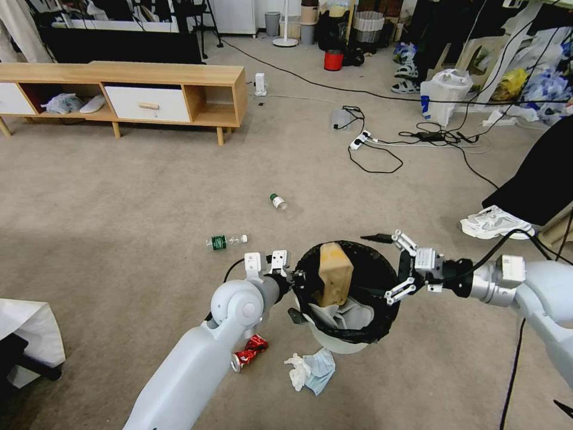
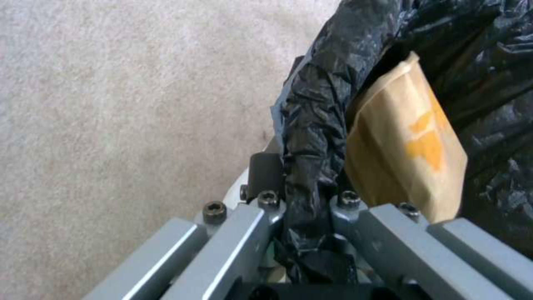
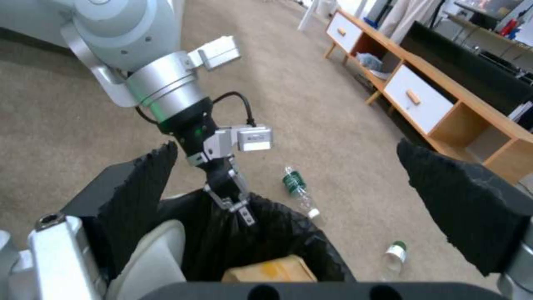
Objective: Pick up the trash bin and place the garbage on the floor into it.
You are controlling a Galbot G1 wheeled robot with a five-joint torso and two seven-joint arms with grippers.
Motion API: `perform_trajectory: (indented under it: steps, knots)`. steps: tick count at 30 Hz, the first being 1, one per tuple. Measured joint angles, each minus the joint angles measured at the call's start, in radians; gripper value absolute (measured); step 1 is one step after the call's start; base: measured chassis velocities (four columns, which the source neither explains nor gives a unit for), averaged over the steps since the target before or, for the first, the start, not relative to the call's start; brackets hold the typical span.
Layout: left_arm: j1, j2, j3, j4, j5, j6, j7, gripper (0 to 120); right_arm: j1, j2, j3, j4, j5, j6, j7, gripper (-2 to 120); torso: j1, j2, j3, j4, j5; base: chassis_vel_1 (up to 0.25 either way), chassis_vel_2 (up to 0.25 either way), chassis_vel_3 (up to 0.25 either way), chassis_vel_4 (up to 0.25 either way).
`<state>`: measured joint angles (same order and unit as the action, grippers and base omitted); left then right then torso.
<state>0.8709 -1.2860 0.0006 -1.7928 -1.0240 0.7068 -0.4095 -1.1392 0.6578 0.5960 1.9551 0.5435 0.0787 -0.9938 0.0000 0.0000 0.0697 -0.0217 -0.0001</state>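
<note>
Pinching the bin's [image 1: 349, 298] bagged rim, left gripper [image 1: 296, 280] half hidden behind it, right gripper [image 1: 399, 267] spread beside far rim, cardboard [image 1: 334, 273] inside, can [image 1: 249, 352] partly behind arm on carpet [image 1: 149, 197].

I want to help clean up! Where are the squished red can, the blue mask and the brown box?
crushed red can [image 1: 249, 352], head view, its dented side.
blue mask [image 1: 321, 369], head view, its folded cloth.
brown carton [image 1: 335, 273], head view, its upper face.

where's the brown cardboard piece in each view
Head view: brown cardboard piece stands inside the trash bin.
Left wrist view: it leans on the black liner past the left gripper.
Right wrist view: its top shows at the bottom edge.
Shared landmark: the liner-covered bin rim.
</note>
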Motion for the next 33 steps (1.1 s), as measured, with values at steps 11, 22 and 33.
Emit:
perform_trajectory:
  steps: [11, 22, 33]
  knots:
    - [0.044, 0.011, -0.064, -0.04, 0.009, -0.002, 0.003, 3, -0.02, -0.025, 0.066, 0.032, 0.027, 0.0, 0.0, 100, 0.0, 0.0, 0.0, -0.0001, 0.0, 0.0, 0.0, 0.0, 0.0]
    - [0.084, 0.04, -0.192, -0.106, -0.002, 0.003, -0.009, 3, 0.008, -0.013, 0.088, -0.011, 0.038, -0.002, 0.007, 100, 0.0, 0.0, 0.0, 0.0, 0.0, 0.0, 0.0, 0.0, 0.0]
    - [0.098, 0.082, -0.278, -0.174, -0.032, 0.012, -0.035, 3, 0.012, 0.006, 0.086, -0.066, 0.028, -0.001, 0.007, 100, 0.0, 0.0, 0.0, -0.0001, 0.0, 0.0, 0.0, 0.0, 0.0]
